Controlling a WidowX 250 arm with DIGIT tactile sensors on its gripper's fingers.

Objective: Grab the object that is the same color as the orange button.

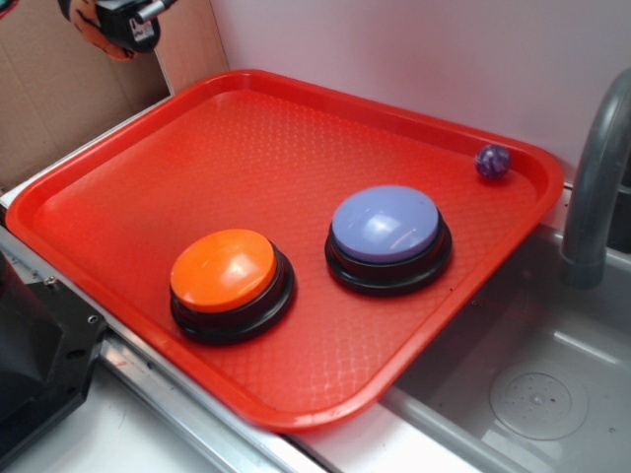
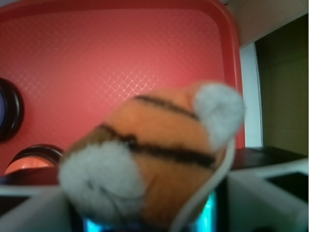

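The object, a small orange plush tiger [image 2: 159,145] with black stripes and white patches, fills the middle of the wrist view. My gripper [image 2: 149,205] is shut on it, a grey finger on each side. In the exterior view the gripper [image 1: 123,28] hangs high at the top left, beyond the tray's far-left corner, and only a bit of the orange tiger [image 1: 111,46] shows under it. The orange button [image 1: 225,271] stands on the tray's near side, well below the gripper. Its edge [image 2: 29,166] shows at the lower left of the wrist view.
A red tray [image 1: 246,138] carries both buttons. The lavender-blue button [image 1: 385,225] stands right of the orange one. A small purple ball [image 1: 492,161] lies in the tray's far right corner. A grey faucet [image 1: 592,187] and a sink [image 1: 532,394] are on the right, cardboard [image 1: 59,99] on the left.
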